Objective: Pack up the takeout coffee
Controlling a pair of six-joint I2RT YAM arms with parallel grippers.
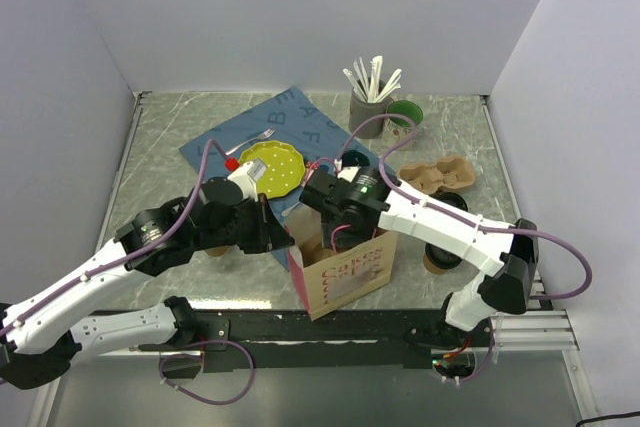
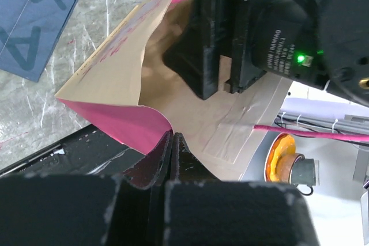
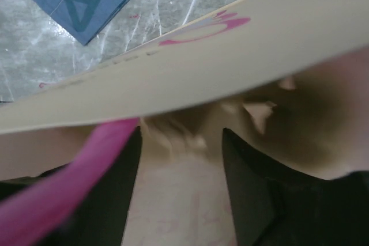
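Note:
A brown paper bag [image 1: 345, 269] with pink print stands open at the near middle of the table. My left gripper [image 1: 283, 233] is shut on the bag's left rim, and the wrist view shows its jaws [image 2: 172, 137] pinching the pink-lined edge [image 2: 118, 122]. My right gripper [image 1: 334, 230] reaches down into the bag's mouth. Its jaws [image 3: 180, 133] are open and empty, with only the bag's inner wall [image 3: 184, 194] between them. A brown takeout coffee with a black lid [image 1: 438, 253] stands right of the bag, partly behind my right forearm. Another black-lidded cup [image 1: 451, 203] stands by the carrier.
A cardboard cup carrier [image 1: 436, 176] lies right of centre. A grey holder of white cutlery [image 1: 368, 105] and a dark green mug [image 1: 405, 114] stand at the back. A yellow plate [image 1: 272, 168] and a fork [image 1: 255, 136] lie on a blue mat [image 1: 300, 117].

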